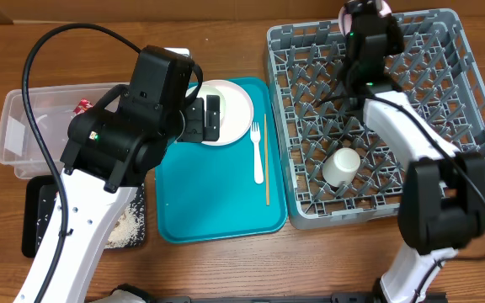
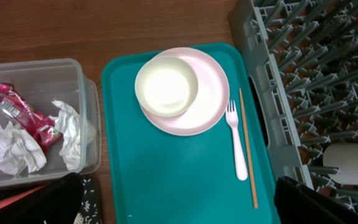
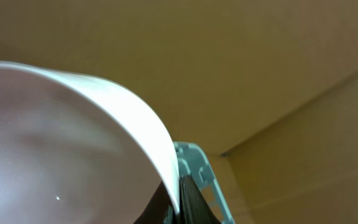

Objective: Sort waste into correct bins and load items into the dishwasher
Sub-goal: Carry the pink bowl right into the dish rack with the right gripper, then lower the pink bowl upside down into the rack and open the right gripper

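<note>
The right gripper (image 3: 179,198) is pinched tight on the rim of a held white bowl (image 3: 61,143), whose curved wall fills the left of the wrist view, with the dark fingers (image 3: 199,208) on either side of its edge. From above, that arm reaches over the far side of the grey rack (image 1: 445,50), and the bowl is almost hidden at the top edge of the frame. The left gripper (image 2: 178,183) is spread wide and holds nothing, hovering above the far left part of the teal tray (image 2: 166,180). Below it a white plate (image 2: 210,109) lies on the tray with a second bowl (image 2: 165,86) sitting on its left part. Just right of the plate lies a white fork (image 2: 237,143), and beside that a thin wooden stick (image 2: 247,149), both running lengthwise along the tray's right edge. A small white cup (image 1: 342,167) sits among the pegs in the part of the rack nearest the robot. Left of the teal tray, the clear tub (image 2: 89,87) holds a red wrapper (image 2: 23,115) and crumpled napkins (image 2: 11,152). On the robot's side of the tub lies the black tray (image 1: 36,219), partly covered by the left arm, with beige crumbs (image 1: 125,227) at its right end
</note>
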{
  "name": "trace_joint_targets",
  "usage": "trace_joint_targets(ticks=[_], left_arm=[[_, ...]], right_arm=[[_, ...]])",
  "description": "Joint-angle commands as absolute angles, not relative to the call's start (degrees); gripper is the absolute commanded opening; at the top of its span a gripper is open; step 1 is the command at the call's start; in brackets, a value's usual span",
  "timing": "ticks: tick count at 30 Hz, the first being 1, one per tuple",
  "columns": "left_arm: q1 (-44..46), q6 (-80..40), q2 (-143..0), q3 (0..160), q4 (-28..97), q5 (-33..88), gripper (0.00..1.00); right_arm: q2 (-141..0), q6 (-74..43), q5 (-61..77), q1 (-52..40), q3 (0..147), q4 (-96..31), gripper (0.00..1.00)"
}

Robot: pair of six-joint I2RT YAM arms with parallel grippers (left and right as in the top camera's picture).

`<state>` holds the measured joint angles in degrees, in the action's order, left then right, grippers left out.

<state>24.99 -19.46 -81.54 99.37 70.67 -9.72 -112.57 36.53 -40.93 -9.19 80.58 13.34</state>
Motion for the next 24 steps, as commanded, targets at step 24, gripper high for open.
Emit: trace_joint_targets(ticks=[24], left_arm=[[24.67,-18.83,-81.65,100.29,70.48,-10.68,1.0]], right_arm=[[-117.78,48.25,-51.42,-14.22,81.38,9.28,0.04]])
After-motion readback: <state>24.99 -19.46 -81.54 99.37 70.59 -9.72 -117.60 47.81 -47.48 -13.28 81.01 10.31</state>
